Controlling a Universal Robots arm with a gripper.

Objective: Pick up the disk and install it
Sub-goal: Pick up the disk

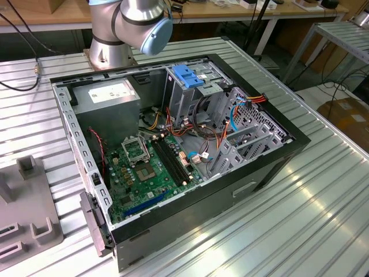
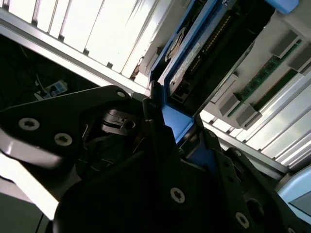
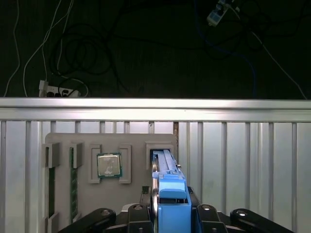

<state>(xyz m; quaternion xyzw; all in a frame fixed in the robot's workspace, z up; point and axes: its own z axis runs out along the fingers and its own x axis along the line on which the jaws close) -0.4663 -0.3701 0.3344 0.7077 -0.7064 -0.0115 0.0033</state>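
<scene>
Blue-railed disk [image 3: 165, 163] in pincer [image 3: 172, 196], chip [image 3: 109, 165] near

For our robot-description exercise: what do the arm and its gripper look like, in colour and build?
The arm has silver-grey metal segments and a round light blue joint cap. The gripper is black: flat angular link plates fastened with silver screws.

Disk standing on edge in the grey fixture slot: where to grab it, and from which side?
Clamp the blue carrier rail at the disk's near end, across its thin width, coming down from above in line with the slot. It stands on edge in the grey holder, so the narrow top edge is what's exposed. The gripper sits over that blue end.
</scene>
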